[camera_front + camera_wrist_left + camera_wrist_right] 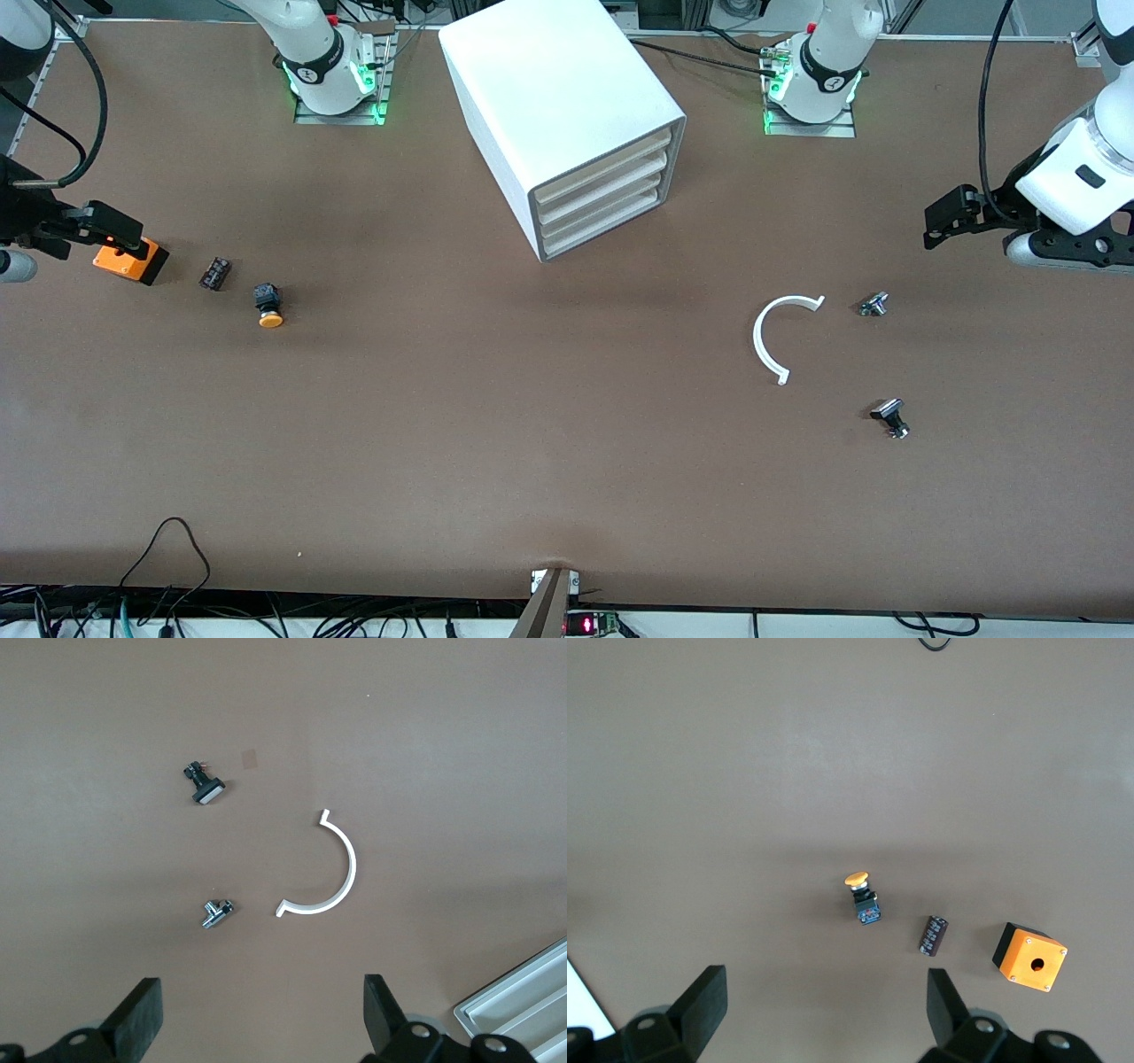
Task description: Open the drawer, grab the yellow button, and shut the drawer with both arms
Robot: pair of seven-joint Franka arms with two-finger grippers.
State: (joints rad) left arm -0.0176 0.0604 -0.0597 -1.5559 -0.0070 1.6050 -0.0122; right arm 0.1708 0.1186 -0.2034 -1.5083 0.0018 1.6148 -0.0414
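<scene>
Four drawers (604, 188) shut in cabinet (554, 97); button (268, 305) on table (496, 425).

The front view looks down from high across the table (567, 461), facing both robot bases and taking in the whole surface. The left wrist view looks straight down from well above, over the left claw (261, 1028), sharing the white arc (780, 337) (328, 868) with the front view. The right wrist view looks down likewise over the right claw (824, 1019), sharing the button (268, 305) (864, 899).
</scene>
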